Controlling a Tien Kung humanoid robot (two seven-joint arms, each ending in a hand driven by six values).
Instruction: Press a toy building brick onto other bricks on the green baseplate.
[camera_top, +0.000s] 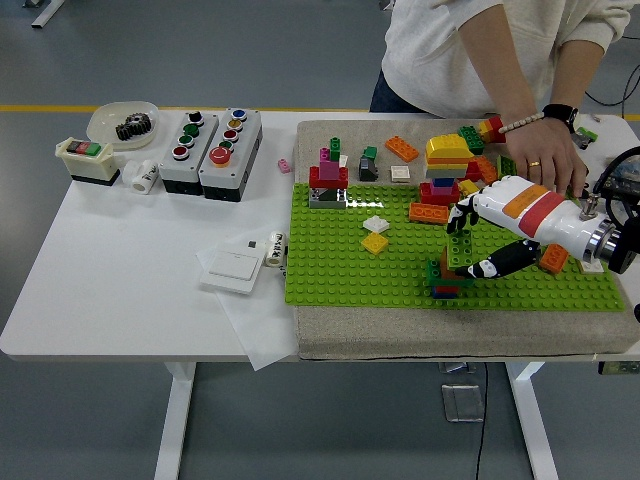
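Reaching in from the right edge, the robot's right hand (505, 225) sits over the green baseplate (340, 270), its white shell and black fingers (470, 267) curled around an upright green brick (460, 247). That brick stands on a small stack of bricks (443, 283), green, red and blue, planted on the baseplate directly under the fingertips; brick and stack are touching. An orange brick (552, 259) lies on the plate just behind the palm, toward the wrist.

Left of the hand, on open studs, a yellow brick (375, 243) and a small white piece (376, 224) lie close together. Farther left, past the plate's edge and the grey mat (420, 338) under it, a white wall switch (233, 268) rests on the tabletop (120, 280).

Beyond the hand, a taller tower with a yellow top (447, 168) rises near the plate's far edge, an orange brick (428, 212) at its foot. To the far left of it stands a red and pink tower (328, 180).

Past the hand's knuckles, a person's hand (556, 160) reaches down among the loose bricks at the mat's far right corner; I cannot tell what it holds. Well off to the far left sit two button boxes (210, 140) and a dish with a gear (124, 123).
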